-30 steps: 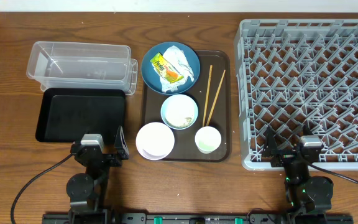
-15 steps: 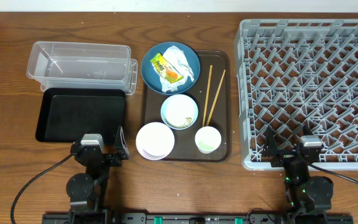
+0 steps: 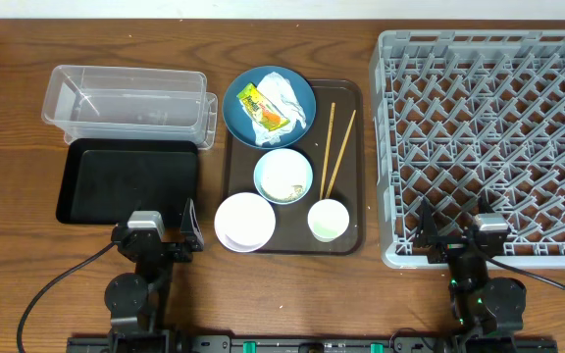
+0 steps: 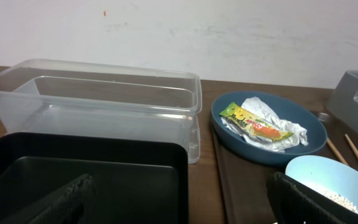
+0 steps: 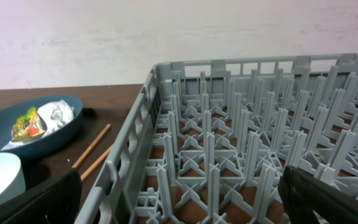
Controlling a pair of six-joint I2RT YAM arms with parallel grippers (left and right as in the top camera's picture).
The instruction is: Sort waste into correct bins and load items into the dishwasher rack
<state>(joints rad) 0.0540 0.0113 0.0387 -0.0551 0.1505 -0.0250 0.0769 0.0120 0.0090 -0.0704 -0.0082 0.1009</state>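
Note:
The dark blue plate (image 3: 269,106) holds the yellow-orange wrapper (image 3: 264,110) and the crumpled napkin (image 3: 287,101); both also show in the left wrist view (image 4: 253,121). The light blue bowl (image 3: 283,176) has rice grains (image 4: 328,196) in it. The white bowl (image 3: 244,222), small white cup (image 3: 328,220) and two chopsticks (image 3: 335,151) lie on the brown tray. The clear tub (image 3: 126,106) and black tray (image 3: 128,180) are at the left. The grey rack (image 3: 488,137) is at the right. My left gripper (image 3: 155,235) and right gripper (image 3: 464,240) are open and empty near the front edge.
The brown serving tray (image 3: 356,167) sits between the bins and the rack. Bare wooden table runs along the front edge, between my two arm bases.

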